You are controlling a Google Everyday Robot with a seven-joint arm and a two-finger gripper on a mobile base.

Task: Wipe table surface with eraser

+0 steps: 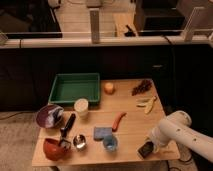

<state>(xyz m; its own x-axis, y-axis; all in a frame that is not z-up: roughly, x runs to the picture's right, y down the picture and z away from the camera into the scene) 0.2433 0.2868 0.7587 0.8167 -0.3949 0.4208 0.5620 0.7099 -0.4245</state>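
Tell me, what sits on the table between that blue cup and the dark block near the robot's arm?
Nothing: in the camera view, only bare table surface separates the blue cup from the eraser, where the tool is.

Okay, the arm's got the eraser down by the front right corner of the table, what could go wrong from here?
1. The eraser sits close to the table's front edge under the hand; a stroke toward the front could carry it off the edge.
2. A sweep to the left would soon meet the blue cup and blue block, likely pushing or tipping them.
3. A sweep toward the back could nudge the banana toward the right edge.
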